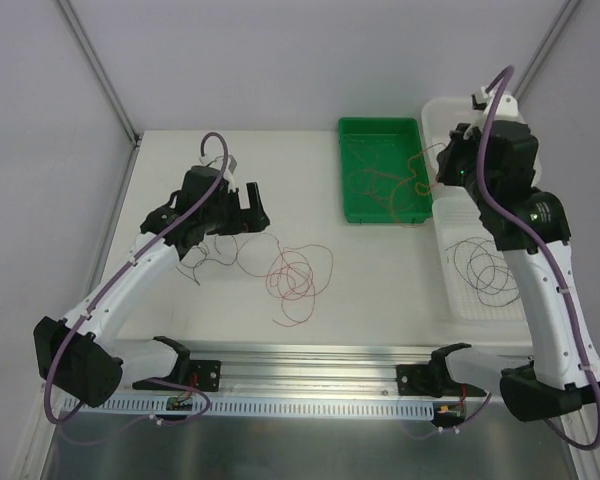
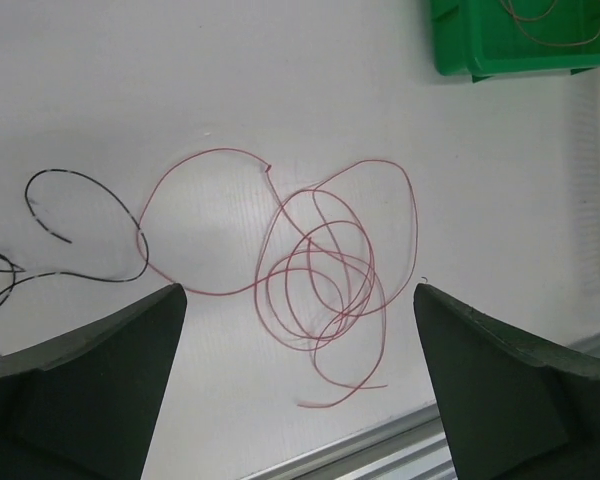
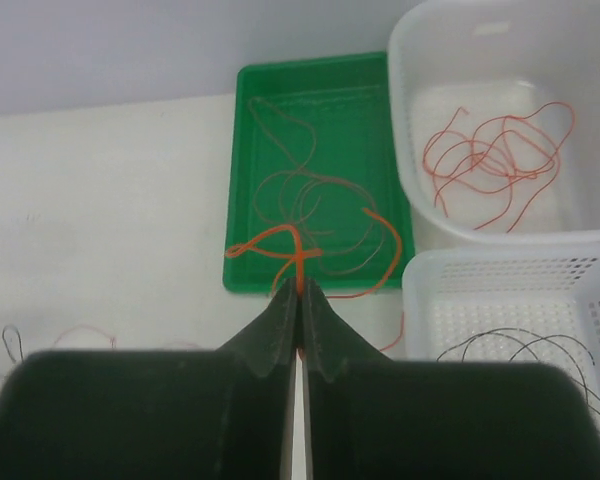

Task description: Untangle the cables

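Observation:
A red cable [image 1: 298,275] [image 2: 325,270] lies in loose loops on the white table, with a black cable [image 1: 215,255] [image 2: 68,172] curling to its left. My left gripper [image 1: 242,208] [image 2: 298,290] hovers over them, wide open, with nothing between its fingers. My right gripper [image 1: 442,168] [image 3: 300,285] is shut on an orange cable [image 1: 418,168] [image 3: 298,258]. That cable hangs over the near right corner of the green tray [image 1: 380,125] [image 3: 242,180].
Thin brownish cables [image 3: 310,190] lie in the green tray. A white bin [image 1: 435,110] [image 3: 400,130] at the back right holds red-orange cables [image 3: 500,150]. A white perforated basket [image 1: 450,300] [image 3: 500,270] holds black cables [image 1: 480,265]. An aluminium rail [image 1: 310,365] runs along the near edge.

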Controlling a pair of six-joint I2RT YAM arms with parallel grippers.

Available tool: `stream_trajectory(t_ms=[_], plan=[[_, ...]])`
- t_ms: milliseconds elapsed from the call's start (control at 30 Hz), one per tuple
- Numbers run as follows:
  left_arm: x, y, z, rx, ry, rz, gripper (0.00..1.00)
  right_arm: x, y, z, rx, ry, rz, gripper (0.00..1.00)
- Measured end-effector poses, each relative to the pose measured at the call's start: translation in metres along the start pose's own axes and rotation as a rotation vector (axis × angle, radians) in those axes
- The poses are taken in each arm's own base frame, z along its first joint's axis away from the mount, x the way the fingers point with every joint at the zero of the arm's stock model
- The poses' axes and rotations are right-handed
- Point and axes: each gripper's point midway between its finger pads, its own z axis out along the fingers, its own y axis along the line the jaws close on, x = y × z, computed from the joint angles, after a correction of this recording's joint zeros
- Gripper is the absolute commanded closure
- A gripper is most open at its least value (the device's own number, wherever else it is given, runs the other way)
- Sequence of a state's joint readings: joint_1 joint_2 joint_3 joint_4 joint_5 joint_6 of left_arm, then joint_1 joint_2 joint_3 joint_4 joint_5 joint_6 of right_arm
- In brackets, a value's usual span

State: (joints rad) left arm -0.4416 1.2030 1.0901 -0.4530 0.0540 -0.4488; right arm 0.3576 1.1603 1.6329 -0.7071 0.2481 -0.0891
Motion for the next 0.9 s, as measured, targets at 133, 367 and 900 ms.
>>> stream_trajectory(t_ms=[133, 367, 900], plan=[[0.003, 0.027, -0.009, -0.043, 0.044, 0.017, 0.01, -0.034, -0.037, 0.019, 0.054, -0.051, 0.098, 0.99], [0.046, 0.087, -0.012, -0.187, 0.129, 0.013, 0.01, -0.083, -0.099, 0.06, 0.152, -0.138, 0.191, 0.99], [0.054, 0.11, -0.013, -0.284, 0.138, 0.033, 0.01, 0.005, -0.218, 0.245, 0.346, 0.033, 0.315, 0.31]])
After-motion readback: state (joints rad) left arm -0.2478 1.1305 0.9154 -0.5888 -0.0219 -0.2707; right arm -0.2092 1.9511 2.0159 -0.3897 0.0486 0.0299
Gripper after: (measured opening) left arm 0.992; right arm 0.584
